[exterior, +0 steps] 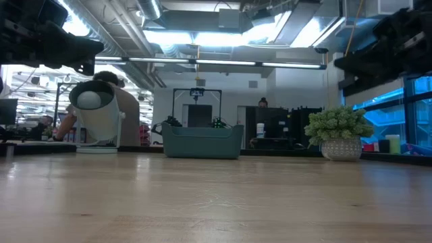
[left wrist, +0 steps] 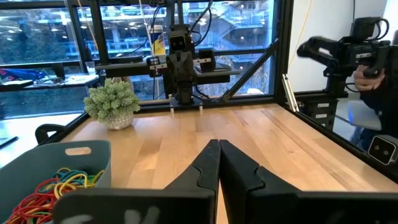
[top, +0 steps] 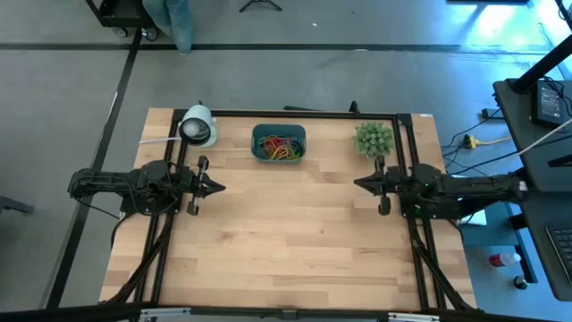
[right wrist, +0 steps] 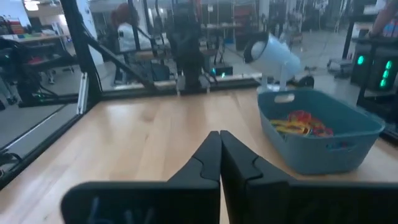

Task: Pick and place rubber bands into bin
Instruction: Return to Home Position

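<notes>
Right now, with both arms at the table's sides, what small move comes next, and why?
Probably just leave the left arm parked, and draw the right arm back slightly and open its gripper. The rubber bands lie in the bin, I see none loose on the table, and the left hand and right hand are shut and empty at opposite sides.

Pale wood-plank tabletop, edged by a black metal frame. Stands on a grey concrete floor crossed by a dark line. Off the right side, a dark desk, with loose cables and a yellow cable on the floor beside it. Overhead, exposed ducts and long strip lights. Along one side of the room, tall windows in black mullions, bright with daylight.
</notes>
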`<action>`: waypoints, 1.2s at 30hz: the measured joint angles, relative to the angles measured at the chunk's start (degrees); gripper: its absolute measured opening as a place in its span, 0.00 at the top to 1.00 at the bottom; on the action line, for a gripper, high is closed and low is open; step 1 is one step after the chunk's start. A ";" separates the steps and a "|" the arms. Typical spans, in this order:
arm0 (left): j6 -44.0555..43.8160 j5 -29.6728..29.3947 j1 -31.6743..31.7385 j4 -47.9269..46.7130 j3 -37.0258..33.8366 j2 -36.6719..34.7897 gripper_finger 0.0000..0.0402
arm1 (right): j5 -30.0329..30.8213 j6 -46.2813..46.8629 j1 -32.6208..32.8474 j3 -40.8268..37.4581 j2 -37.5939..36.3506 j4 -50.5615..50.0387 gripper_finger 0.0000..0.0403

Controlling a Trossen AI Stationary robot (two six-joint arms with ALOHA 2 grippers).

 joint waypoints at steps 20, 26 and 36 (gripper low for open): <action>-0.02 -0.11 0.00 -0.02 0.00 0.51 0.99 | -7.83 -1.54 -0.02 0.91 -12.25 -12.13 0.92; -0.02 -0.09 0.00 -0.02 0.00 0.52 0.98 | -7.86 -1.53 -0.02 0.94 -12.24 -12.10 0.92; -0.01 -0.09 0.00 -0.02 0.00 0.52 0.99 | -7.85 -1.49 -0.02 0.92 -12.24 -12.10 0.92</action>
